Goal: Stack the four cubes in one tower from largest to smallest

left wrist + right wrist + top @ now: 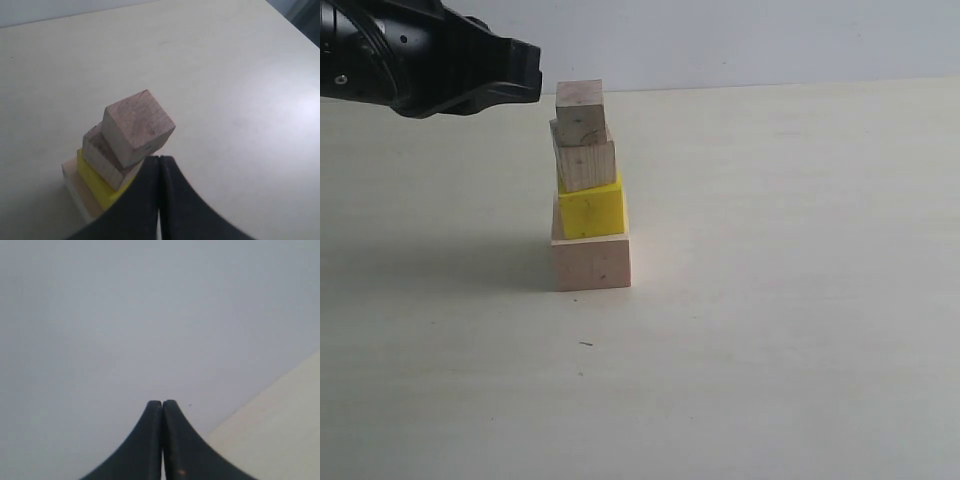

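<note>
Pinched closed and empty, the left gripper hovers near the top small cube — the right gripper is closed too, holding nothing. The tower stands on the table: pale wood cube at the base, yellow cube next, lower small cube above (each twisted slightly off its neighbour).

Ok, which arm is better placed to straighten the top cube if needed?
Left, probably: the left hand, shut, sits right beside the top cube. The right hand sees only wall, no cubes.

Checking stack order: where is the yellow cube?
Exterior view, left of centre: the yellow cube sits on the large pale cube, under a small wood cube.
</note>
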